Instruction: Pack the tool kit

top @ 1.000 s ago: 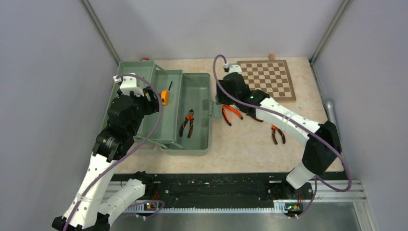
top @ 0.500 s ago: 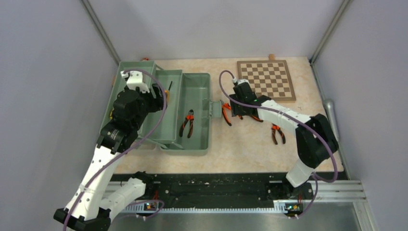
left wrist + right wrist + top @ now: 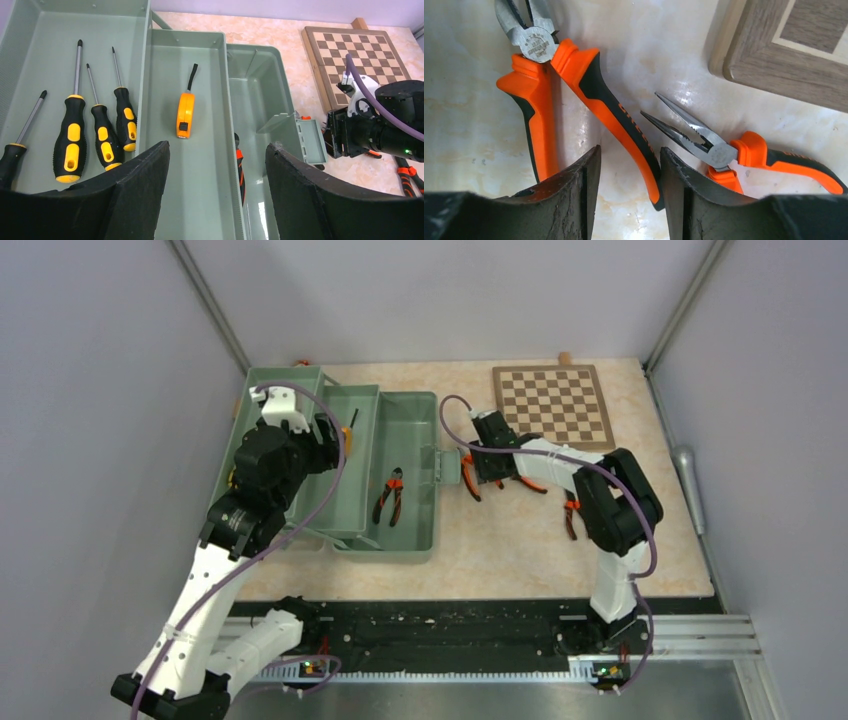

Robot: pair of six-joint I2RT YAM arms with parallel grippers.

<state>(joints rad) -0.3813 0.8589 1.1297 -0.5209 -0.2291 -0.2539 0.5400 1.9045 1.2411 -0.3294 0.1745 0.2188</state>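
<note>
We're looking at the toolbox (image 3: 420, 440) sitting open at the left of the table (image 3: 500, 550). We're counting four screwdrivers (image 3: 70, 140) lying in its leftmost tray, one tape measure (image 3: 185, 112) in the middle tray and one pair of pliers (image 3: 390, 495) in the deep right compartment. Three more pairs are lying on the table just right of the box: cutting pliers (image 3: 609, 110), needle-nose pliers (image 3: 719, 150) pointing at the cutters' handle, and a third pair (image 3: 570, 518) nearer us. One chessboard (image 3: 555, 405) is sitting far right.

Over the trays the left gripper (image 3: 216, 150) is hovering, jaws spread wide, holding nothing. Low over the cutting pliers the right gripper (image 3: 630, 150) is hanging, jaws parted. One handle end is showing between them, unclamped.
</note>
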